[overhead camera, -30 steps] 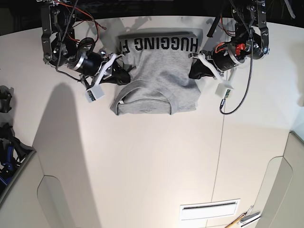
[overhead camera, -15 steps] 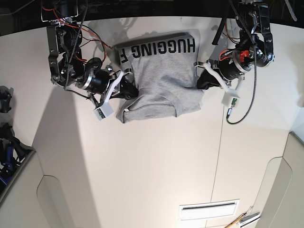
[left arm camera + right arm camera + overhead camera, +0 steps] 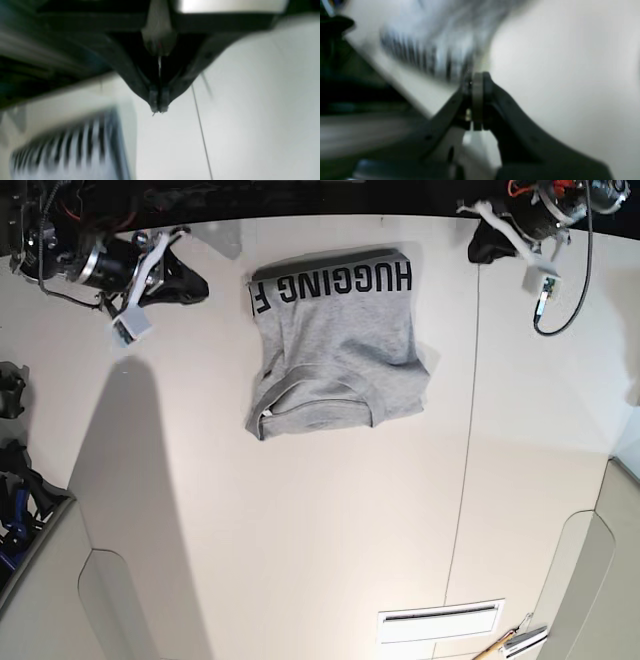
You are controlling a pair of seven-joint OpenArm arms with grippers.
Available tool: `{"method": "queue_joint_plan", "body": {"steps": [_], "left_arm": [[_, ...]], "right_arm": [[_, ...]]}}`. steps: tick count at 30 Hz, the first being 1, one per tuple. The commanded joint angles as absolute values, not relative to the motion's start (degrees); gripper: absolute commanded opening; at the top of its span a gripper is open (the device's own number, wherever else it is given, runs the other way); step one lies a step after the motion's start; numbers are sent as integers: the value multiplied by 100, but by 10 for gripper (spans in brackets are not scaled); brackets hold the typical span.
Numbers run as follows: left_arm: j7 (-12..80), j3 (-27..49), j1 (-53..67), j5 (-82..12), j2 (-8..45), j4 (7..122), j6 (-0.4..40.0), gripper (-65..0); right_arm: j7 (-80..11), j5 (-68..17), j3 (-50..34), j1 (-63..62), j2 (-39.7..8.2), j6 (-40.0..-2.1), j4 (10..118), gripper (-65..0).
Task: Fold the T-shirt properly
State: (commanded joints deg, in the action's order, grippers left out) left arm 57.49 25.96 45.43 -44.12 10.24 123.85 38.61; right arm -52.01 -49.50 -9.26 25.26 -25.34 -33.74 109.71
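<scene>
The light grey T-shirt (image 3: 338, 345) lies folded on the white table (image 3: 300, 530), with the black lettering along its far edge and the ribbed neck near its front edge. My left gripper (image 3: 488, 242) is shut and empty at the far right, apart from the shirt. My right gripper (image 3: 187, 280) is shut and empty at the far left, also apart from it. In the left wrist view the shut left gripper (image 3: 158, 110) hangs over bare table, with the blurred lettering of the shirt (image 3: 70, 150) at lower left. In the right wrist view the shut right gripper (image 3: 474, 76) points toward the blurred shirt (image 3: 432, 50).
A thin seam (image 3: 466, 480) runs down the table right of the shirt. A white slotted plate (image 3: 440, 620) and a tool (image 3: 510, 642) lie near the front right. Dark gear (image 3: 15, 480) sits at the left edge. The table's far edge runs just behind both grippers.
Both grippers have left the shirt's sides and pulled outward and back to the far corners. The shirt now lies alone, its front edge slightly skewed.
</scene>
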Motion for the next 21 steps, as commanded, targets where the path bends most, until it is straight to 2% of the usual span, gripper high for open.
{"method": "queue_joint_plan", "body": {"steps": [4,7,14,19,21], "left_arm": [[5747,2593,5472,-3815,1020,12385,3861,-650],[5752,2593,6012,-3610,1061,12381,3854,-650],[5581,2536,6803,-3614,1437,12068,3664,-650],[4698,2244,6842,-3586,1533,11037,3664,-650],[4366,1922,6748,-3216,1500,10571,3667,-650]], "right_arm": [[-5266,-5059,-926,3181,-3138,-3389,10971,-650],[-5275,-5059,-926,3706,-3367,-3389,10971,-650],[-5280,-4991,-867,4541,-3367,-3389,10956,-650],[-5277,-4995,-784,4923,-3371,-3387,10875,-650],[-5273,-4993,-550,4939,-3472,-3387,10669,-650]]}}
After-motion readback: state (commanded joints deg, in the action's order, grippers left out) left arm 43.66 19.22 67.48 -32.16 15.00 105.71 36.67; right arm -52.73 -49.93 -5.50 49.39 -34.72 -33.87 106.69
